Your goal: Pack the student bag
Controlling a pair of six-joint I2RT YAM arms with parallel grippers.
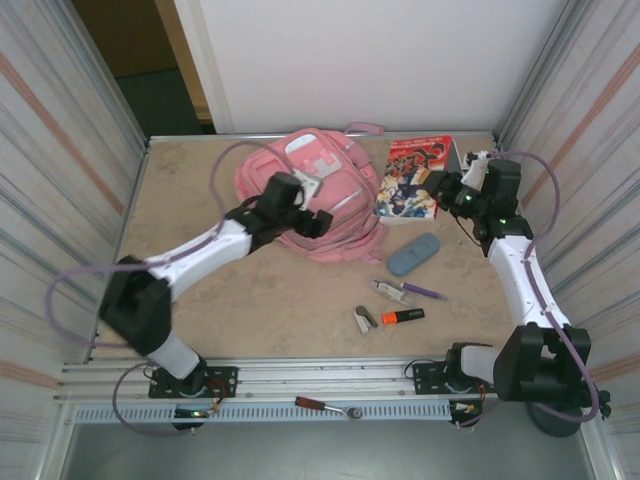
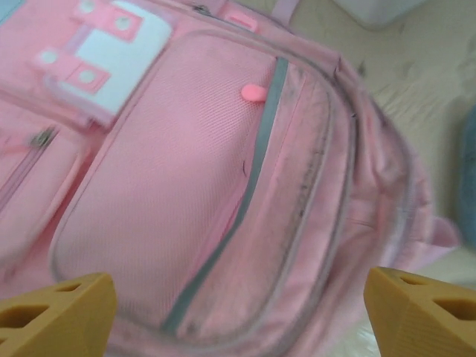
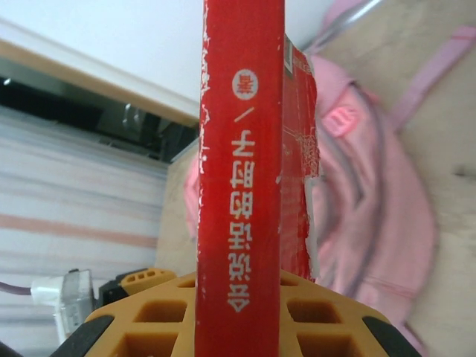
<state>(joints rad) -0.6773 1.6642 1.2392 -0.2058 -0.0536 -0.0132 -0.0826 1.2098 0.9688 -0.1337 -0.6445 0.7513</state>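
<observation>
I am pinching the red book (image 3: 238,149) by its edge in my right claw (image 1: 443,186) for packing; my left claw (image 2: 238,316) is hovering, spread, over a front pocket (image 2: 186,193) of the backpack (image 1: 345,215).

Beige table (image 1: 200,175), student bag (image 1: 345,238), blue case (image 1: 413,254), highlighter (image 1: 403,316)

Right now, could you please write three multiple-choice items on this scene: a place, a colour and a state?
1. Seen from above, where is the red book relative to the student bag? A) left B) right C) on top
2. What colour is the highlighter? A) green B) blue C) orange
3. The right gripper is: A) shut on the book B) open C) shut on a pen
Key: 1 B, it lies beside the bag's right edge; 2 C, its body is orange; 3 A, the spine sits between its fingers.
</observation>
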